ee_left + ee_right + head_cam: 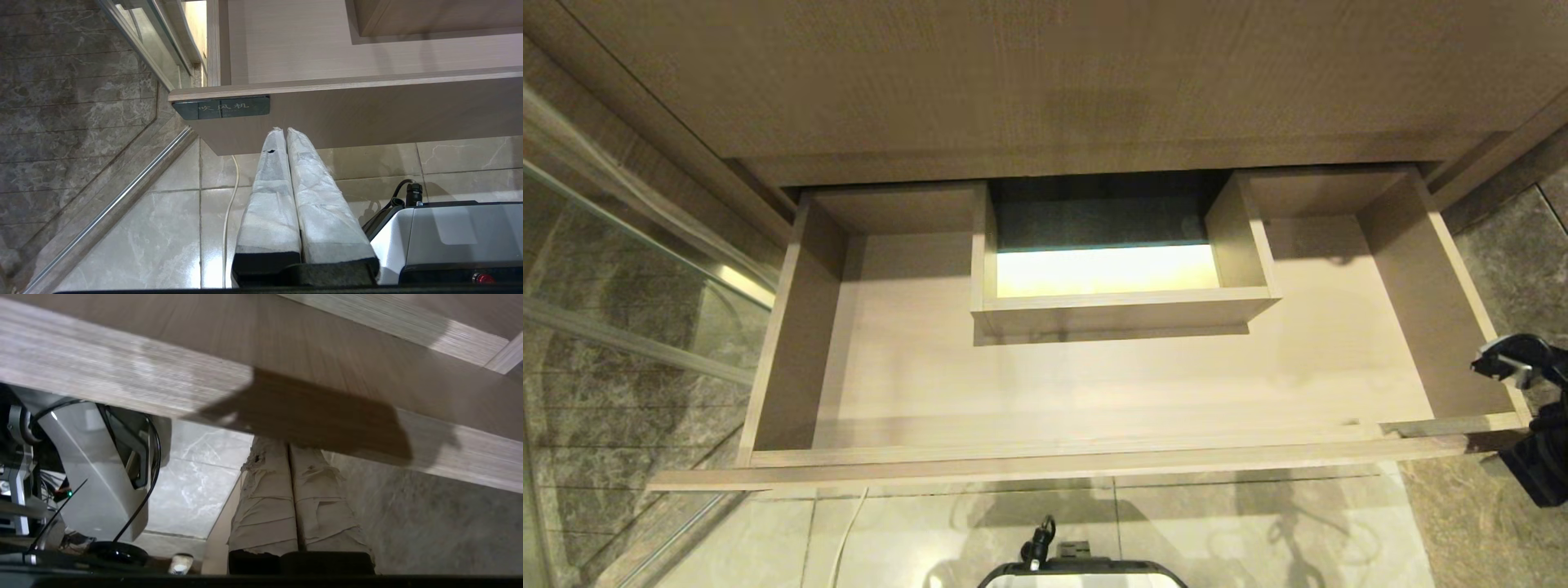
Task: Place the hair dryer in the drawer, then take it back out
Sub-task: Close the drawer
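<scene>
The drawer (1094,384) stands pulled out in front of me, wide and shallow, its pale wood floor bare around the boxed cut-out (1123,306) in the middle of its back part. Through that cut-out I see a bright lit patch below and dark above it. I cannot find the hair dryer in any of my 3 views; only a thin white cord (229,204) runs down over the pale floor tiles (163,228) under the drawer's left end, and I cannot tell what it belongs to.

My right claw (289,451) is closed on nothing, its 2 wrapped fingers (265,506) pressed flat together. It points down, close by the drawer's front panel, at the drawer's right end. From my head I see only the dark wrist of that arm (1531,408) just outside the drawer's right front corner.

My left claw (284,130) is closed and empty too, its 2 wrapped fingers (322,212) side by side, held out in front of the drawer towards its left end, near the small dark label (222,107) on the front panel.
</scene>
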Tool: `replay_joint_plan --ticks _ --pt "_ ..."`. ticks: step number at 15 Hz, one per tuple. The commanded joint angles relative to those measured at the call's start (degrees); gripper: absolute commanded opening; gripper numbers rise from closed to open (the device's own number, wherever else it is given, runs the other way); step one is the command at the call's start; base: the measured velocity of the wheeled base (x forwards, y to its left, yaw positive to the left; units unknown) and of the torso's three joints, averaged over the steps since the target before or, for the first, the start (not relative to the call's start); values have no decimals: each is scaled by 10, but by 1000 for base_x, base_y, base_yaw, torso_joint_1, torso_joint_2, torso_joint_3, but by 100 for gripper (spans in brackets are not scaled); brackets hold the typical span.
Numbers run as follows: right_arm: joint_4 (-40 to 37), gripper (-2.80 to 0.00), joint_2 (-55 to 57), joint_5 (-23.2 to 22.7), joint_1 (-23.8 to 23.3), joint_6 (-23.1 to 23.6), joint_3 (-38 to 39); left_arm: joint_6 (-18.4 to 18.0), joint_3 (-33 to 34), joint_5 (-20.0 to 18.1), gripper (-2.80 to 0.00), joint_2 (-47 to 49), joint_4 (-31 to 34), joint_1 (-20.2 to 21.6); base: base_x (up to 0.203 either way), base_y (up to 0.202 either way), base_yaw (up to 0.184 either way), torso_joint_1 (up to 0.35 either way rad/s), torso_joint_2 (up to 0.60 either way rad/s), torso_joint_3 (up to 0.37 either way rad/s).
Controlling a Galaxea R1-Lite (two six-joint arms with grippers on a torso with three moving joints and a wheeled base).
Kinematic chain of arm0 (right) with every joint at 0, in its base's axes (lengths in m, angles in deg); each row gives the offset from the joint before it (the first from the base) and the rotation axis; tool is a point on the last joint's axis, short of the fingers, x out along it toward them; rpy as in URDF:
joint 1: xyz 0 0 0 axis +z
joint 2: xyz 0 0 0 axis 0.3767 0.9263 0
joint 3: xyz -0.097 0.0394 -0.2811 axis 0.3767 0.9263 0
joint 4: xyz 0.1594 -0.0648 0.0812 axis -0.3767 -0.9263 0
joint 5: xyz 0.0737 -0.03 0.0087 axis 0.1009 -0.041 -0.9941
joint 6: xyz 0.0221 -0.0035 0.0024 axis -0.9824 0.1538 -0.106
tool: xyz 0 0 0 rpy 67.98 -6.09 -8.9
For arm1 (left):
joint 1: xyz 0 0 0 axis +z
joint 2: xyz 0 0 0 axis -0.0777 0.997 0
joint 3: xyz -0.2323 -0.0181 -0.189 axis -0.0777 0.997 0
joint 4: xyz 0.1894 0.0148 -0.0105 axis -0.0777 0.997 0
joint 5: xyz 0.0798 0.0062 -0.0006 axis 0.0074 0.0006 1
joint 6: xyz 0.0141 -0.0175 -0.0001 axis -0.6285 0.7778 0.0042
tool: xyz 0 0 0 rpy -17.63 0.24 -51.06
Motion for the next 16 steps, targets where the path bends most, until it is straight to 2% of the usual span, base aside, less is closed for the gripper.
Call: replay_joint_plan --ticks 1,4,6,7,10,13,16 --pt "52 -280 16 -16 0 2 -1 0 0 0 -280 0 0 0 0 0 0 0 0 0" --pt "106 -280 19 -56 0 0 -10 0 1 0 -280 0 0 0 0 0 0 0 0 0" --pt "157 -280 26 -128 1 -3 -45 0 1 0 -280 0 0 0 0 0 0 0 0 0" --pt "184 -280 30 -148 1 -6 -67 0 1 0 -280 0 0 0 0 0 0 0 0 0" --pt "300 -280 56 -172 7 -44 -138 0 0 0 -280 0 0 0 0 0 0 0 0 0" --pt "297 -280 35 -171 4 -49 -124 0 1 0 -280 0 0 0 0 0 0 0 0 0" --pt "237 -280 -25 -171 -1 -48 -78 0 0 0 -280 0 0 0 0 0 0 0 0 0"
